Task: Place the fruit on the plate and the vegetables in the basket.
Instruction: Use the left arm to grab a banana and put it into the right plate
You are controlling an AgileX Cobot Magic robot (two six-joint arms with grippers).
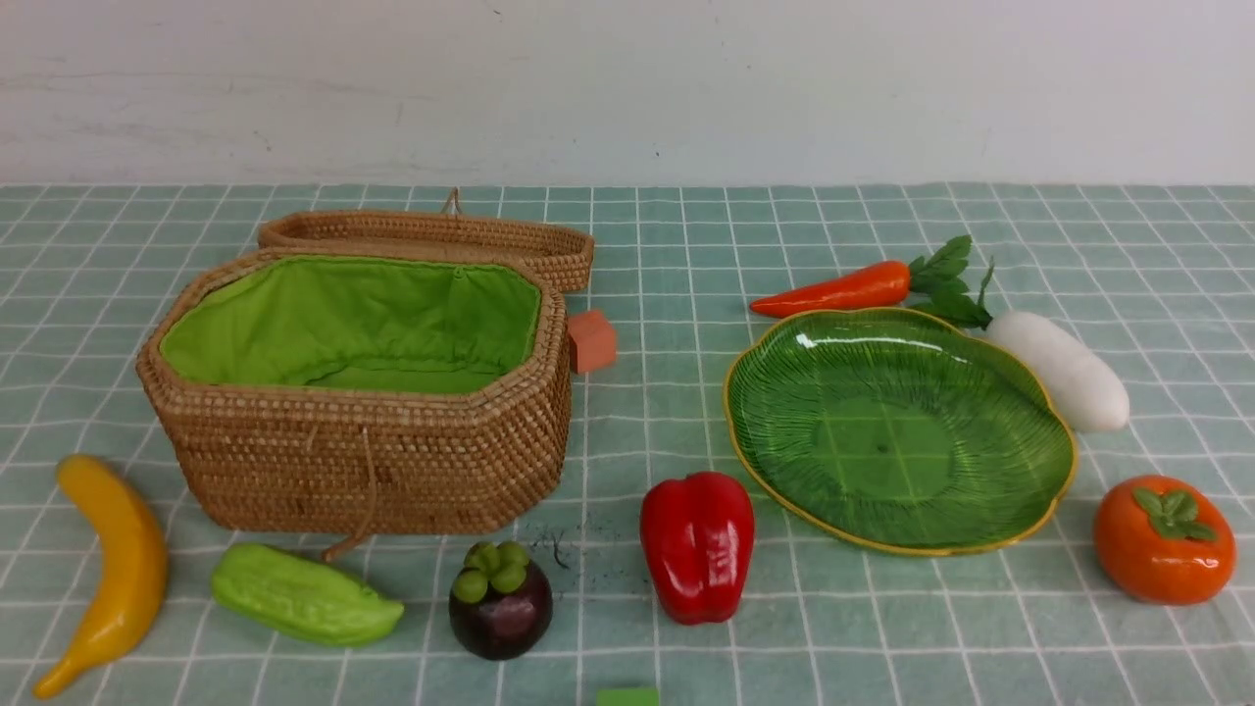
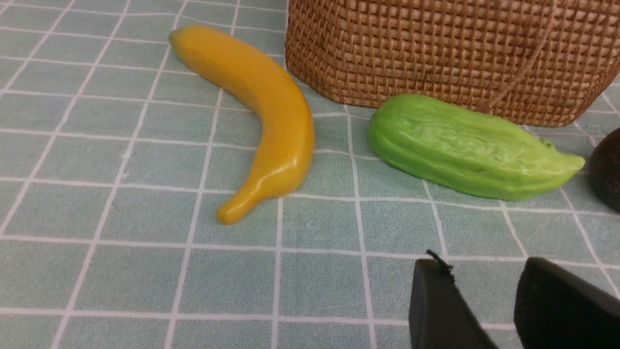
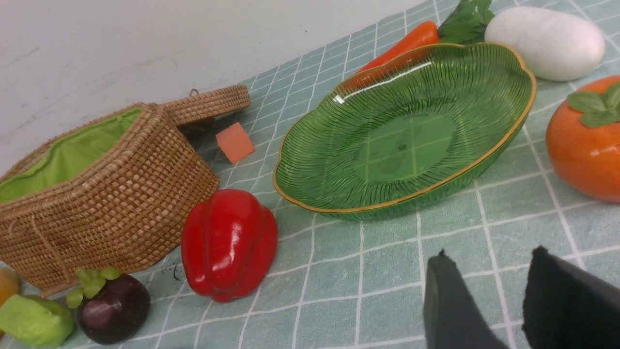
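At the far left of the surface, a teal cloth with a white grid, the banana lies smooth, curved and yellow, well apart from the plate. Just beside it rests the gourd, light green, in front of the basket. Only the left wrist view resolves its wrinkled, bumpy skin; whether it touches the wicker cannot be told. That view also shows the left pincer: black fingers apart, nothing between them, over bare cloth near the gourd.

The basket is octagonal, tan, tightly woven; its interior shows only bright green cloth lining. Its lid lies open behind it. A small orange-red cube sits by the basket's right corner.

The mangosteen, dark purple, round, green-capped, stands in front of the basket. The bell pepper, glossy red and lobed, stands near the plate's rim.

The plate, a leaf-shaped, glossy green, finely ribbed, yellow-rimmed dish, carries nothing. Behind it lies the carrot; the radish, smooth and white, lies at the plate's far right edge. The persimmon, squat and glossy orange, sits at the far right.

The front view shows neither pincer. The right wrist view shows the right pincer, fingers apart, clamped on nothing.
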